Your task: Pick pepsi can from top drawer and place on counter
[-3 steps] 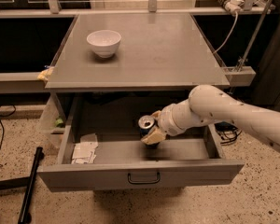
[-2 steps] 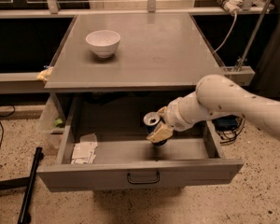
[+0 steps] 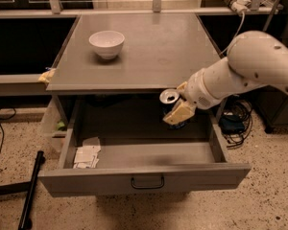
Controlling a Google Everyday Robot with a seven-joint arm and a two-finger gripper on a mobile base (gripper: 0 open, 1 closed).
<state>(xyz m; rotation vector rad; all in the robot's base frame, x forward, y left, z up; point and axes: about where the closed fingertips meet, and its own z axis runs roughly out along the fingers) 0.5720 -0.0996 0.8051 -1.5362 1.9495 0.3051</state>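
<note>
One counter (image 3: 158,51) carries one white bowl (image 3: 106,43) near its back-left corner. One top drawer (image 3: 86,178) stands open below it, with one bail handle (image 3: 147,182) and one small pile of white paper packets (image 3: 87,155) in its front-left corner. One gripper (image 3: 177,112) clasps one pepsi can (image 3: 170,97) at the counter's front edge.

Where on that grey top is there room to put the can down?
The counter is bare right of the white bowl: its middle, right side and front edge. Only the left rear, around the bowl, is taken. The gripper, holding the pepsi can, hangs below the front edge, over the top drawer.
</note>
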